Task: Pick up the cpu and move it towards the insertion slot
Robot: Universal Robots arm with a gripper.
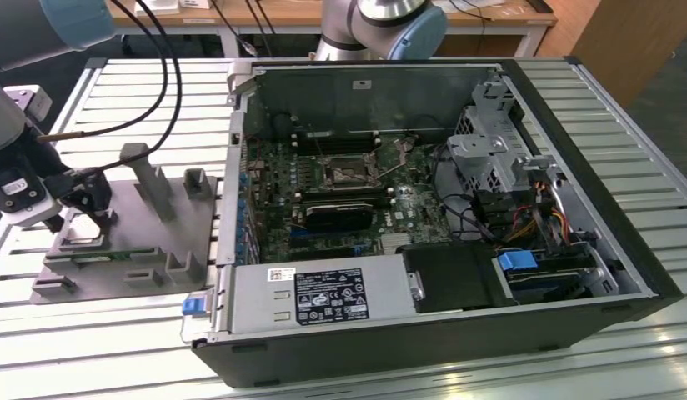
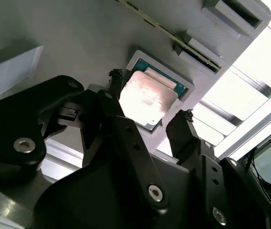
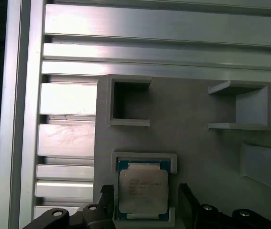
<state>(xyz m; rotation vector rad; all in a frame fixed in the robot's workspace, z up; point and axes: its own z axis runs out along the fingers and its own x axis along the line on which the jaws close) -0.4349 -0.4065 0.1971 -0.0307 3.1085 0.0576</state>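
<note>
Pickup stage, I'd say, with nothing lifted yet. On the exterior view's left, the gripper [image 1: 86,212] is down low over the grey plastic tray [image 1: 143,268], which sits on the slatted metal table [image 1: 121,92] just beside the open computer case [image 1: 433,350]. The cpu [image 3: 142,193] lies flat in its square recess on that tray, silvery top facing up. In both wrist views the jaws are apart, one black finger on each side of the chip. They look close to its edges, but I can't tell if either is touching it. The insertion slot [image 1: 346,171] is well apart from all this, over on the motherboard [image 1: 422,208] inside the case, toward the far side, with its shiny frame and dark centre. My read is that the grasp itself is what's in hand. That calls for the fingers to meet opposite edges of the chip squarely and low enough to catch its rim without jamming on the recess wall. A flat chip like that could easily tilt or slip if the squeeze is uneven.
</note>
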